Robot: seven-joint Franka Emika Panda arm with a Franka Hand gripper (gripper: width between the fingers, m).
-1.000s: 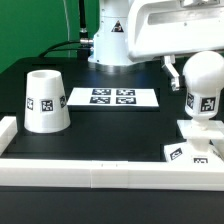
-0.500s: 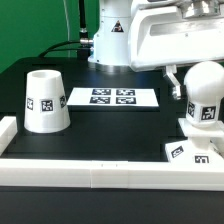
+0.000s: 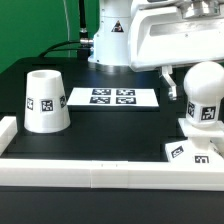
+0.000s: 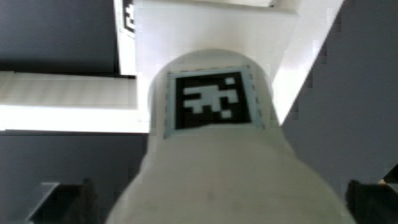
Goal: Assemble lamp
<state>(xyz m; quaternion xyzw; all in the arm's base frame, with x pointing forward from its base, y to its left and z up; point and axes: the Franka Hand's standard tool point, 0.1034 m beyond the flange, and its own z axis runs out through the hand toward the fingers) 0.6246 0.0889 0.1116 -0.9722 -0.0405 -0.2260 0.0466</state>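
The white bulb (image 3: 205, 98) with a square tag stands upright on the angular lamp base (image 3: 192, 148) at the exterior view's right. My gripper (image 3: 203, 85) reaches down over the bulb's round head; one finger (image 3: 172, 80) shows beside it. In the wrist view the bulb (image 4: 214, 130) fills the middle between my two dark fingertips (image 4: 63, 200), and my gripper (image 4: 217, 200) is open around it. The tapered shade (image 3: 44, 100) stands alone, open end up, at the exterior view's left.
The marker board (image 3: 112, 97) lies flat in the middle of the black table. A white raised border (image 3: 100, 172) runs along the front and the left edge. The arm's base (image 3: 110, 40) stands at the back.
The bulb has come down in my gripper onto the base and stands more upright. Over the last half second my gripper's fingers have opened.
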